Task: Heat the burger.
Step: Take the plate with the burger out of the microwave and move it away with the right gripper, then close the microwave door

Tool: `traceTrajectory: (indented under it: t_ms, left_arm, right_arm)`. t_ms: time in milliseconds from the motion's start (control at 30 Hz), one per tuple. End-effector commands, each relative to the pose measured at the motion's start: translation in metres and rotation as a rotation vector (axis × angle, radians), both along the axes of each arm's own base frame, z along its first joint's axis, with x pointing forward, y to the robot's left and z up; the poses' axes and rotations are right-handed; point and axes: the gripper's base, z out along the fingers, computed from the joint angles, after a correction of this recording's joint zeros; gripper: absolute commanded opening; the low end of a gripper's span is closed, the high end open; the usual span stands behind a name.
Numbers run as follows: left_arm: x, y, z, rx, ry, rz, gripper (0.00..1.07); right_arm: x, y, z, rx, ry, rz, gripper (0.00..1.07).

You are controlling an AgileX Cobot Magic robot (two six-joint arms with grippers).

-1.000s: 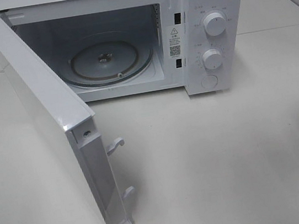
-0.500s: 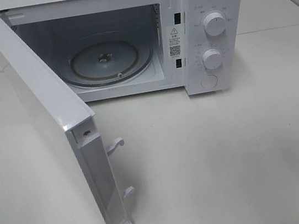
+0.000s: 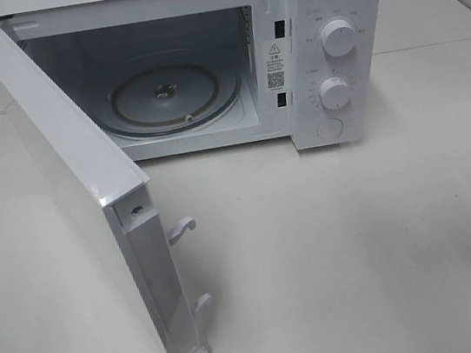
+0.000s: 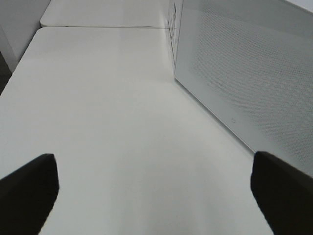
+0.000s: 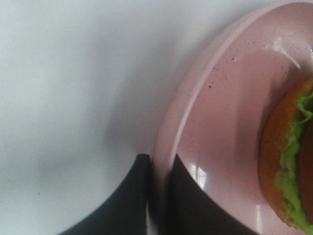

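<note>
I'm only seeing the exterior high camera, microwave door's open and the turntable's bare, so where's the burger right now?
Observer: Out of your frame. The right wrist view shows the burger lying on a pink plate.
Operator: Is the right gripper holding anything?
Observer: Yes, the right gripper is shut on the plate's rim, one finger on each side of it.
Operator: And the left gripper?
Observer: The left gripper is open and holds nothing, above bare table on the outer side of the microwave door.
</note>
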Motion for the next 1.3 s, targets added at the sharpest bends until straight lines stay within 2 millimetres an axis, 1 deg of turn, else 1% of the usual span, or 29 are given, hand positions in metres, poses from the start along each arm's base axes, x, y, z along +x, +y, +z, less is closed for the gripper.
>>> traceTrajectory:
  t_ms: [33,133,167,200,233,300,333,367,400,433,467,500,533,567,600,633,733,800,833,900,1000,1067,1100,1133,1167,1200,1233,1267,1300]
  left_arm:
    - [0.000,0.000,-0.001,0.000,-0.002,0.003,1.00]
    - [0.000,0.000,-0.001,0.000,-0.002,0.003,1.00]
    - [0.000,0.000,-0.001,0.000,-0.002,0.003,1.00]
    - [0.000,0.000,-0.001,0.000,-0.002,0.003,1.00]
    - [0.000,0.000,-0.001,0.000,-0.002,0.003,1.00]
    - [0.000,0.000,-0.001,0.000,-0.002,0.003,1.00]
    - [0.000,0.000,-0.001,0.000,-0.002,0.003,1.00]
    - [0.000,0.000,-0.001,0.000,-0.002,0.003,1.00]
    - [0.000,0.000,-0.001,0.000,-0.002,0.003,1.00]
    - [0.000,0.000,-0.001,0.000,-0.002,0.003,1.00]
    - [0.000,0.000,-0.001,0.000,-0.002,0.003,1.00]
    - [0.000,0.000,-0.001,0.000,-0.002,0.003,1.00]
    - [0.000,0.000,-0.001,0.000,-0.002,0.003,1.00]
    - [0.000,0.000,-0.001,0.000,-0.002,0.003,1.00]
    - [0.000,0.000,-0.001,0.000,-0.002,0.003,1.00]
    - [0.000,0.000,-0.001,0.000,-0.002,0.003,1.00]
    - [0.000,0.000,-0.001,0.000,-0.002,0.003,1.00]
    - [0.000,0.000,-0.001,0.000,-0.002,0.003,1.00]
    - [0.000,0.000,-0.001,0.000,-0.002,0.003,1.00]
    - [0.000,0.000,-0.001,0.000,-0.002,0.003,1.00]
    - [0.000,0.000,-0.001,0.000,-0.002,0.003,1.00]
    - [0.000,0.000,-0.001,0.000,-0.002,0.003,1.00]
    - [0.000,0.000,-0.001,0.000,-0.002,0.003,1.00]
    - [0.000,0.000,-0.001,0.000,-0.002,0.003,1.00]
    - [0.000,0.000,-0.001,0.000,-0.002,0.003,1.00]
    - [0.000,0.000,-0.001,0.000,-0.002,0.003,1.00]
    - [0.000,0.000,-0.001,0.000,-0.002,0.003,1.00]
    - [0.000,0.000,-0.001,0.000,-0.002,0.003,1.00]
    - [0.000,0.000,-0.001,0.000,-0.002,0.003,1.00]
  right_arm:
    - [0.003,-0.003,0.002,-0.007,-0.025,-0.017,0.05]
    - [0.003,-0.002,0.002,0.003,-0.030,-0.040,0.09]
    - [0.003,-0.002,0.002,0.009,-0.033,-0.049,0.12]
    - [0.003,-0.002,0.002,0.013,-0.036,-0.055,0.19]
    - [0.003,-0.002,0.002,0.013,-0.036,-0.055,0.19]
    - [0.003,-0.001,0.001,0.029,-0.040,-0.071,0.37]
    - [0.003,-0.001,0.001,0.029,-0.040,-0.071,0.37]
    - [0.003,0.001,0.000,0.046,-0.044,-0.072,0.50]
    - [0.003,0.001,0.000,0.046,-0.044,-0.072,0.50]
    - [0.003,0.002,0.000,0.060,-0.046,-0.078,0.65]
    - [0.003,0.002,0.000,0.067,-0.048,-0.081,0.72]
    - [0.003,0.002,0.000,0.067,-0.048,-0.081,0.72]
    - [0.003,0.003,0.000,0.084,-0.056,-0.093,0.83]
    - [0.003,0.004,0.001,0.090,-0.062,-0.097,0.87]
    - [0.003,0.004,0.001,0.090,-0.062,-0.097,0.87]
    - [0.003,0.004,0.006,0.098,-0.082,-0.100,0.91]
    - [0.002,0.005,0.012,0.104,-0.105,-0.102,0.90]
    - [0.000,0.006,0.022,0.131,-0.136,-0.122,0.89]
    - [0.000,0.006,0.022,0.131,-0.136,-0.122,0.89]
    - [-0.009,0.008,0.035,0.161,-0.119,-0.128,0.86]
    - [-0.013,0.009,0.038,0.171,-0.105,-0.133,0.85]
    - [-0.026,0.015,0.058,0.245,-0.060,-0.170,0.82]
    - [-0.026,0.015,0.058,0.245,-0.060,-0.170,0.82]
    - [-0.028,0.017,0.066,0.267,-0.053,-0.170,0.81]
    - [-0.035,0.020,0.081,0.307,-0.054,-0.170,0.81]
    - [-0.035,0.020,0.081,0.307,-0.054,-0.170,0.81]
    - [-0.037,0.021,0.088,0.323,-0.056,-0.174,0.81]
    - [-0.045,0.024,0.103,0.350,-0.070,-0.173,0.81]
    - [-0.045,0.024,0.103,0.350,-0.070,-0.173,0.81]
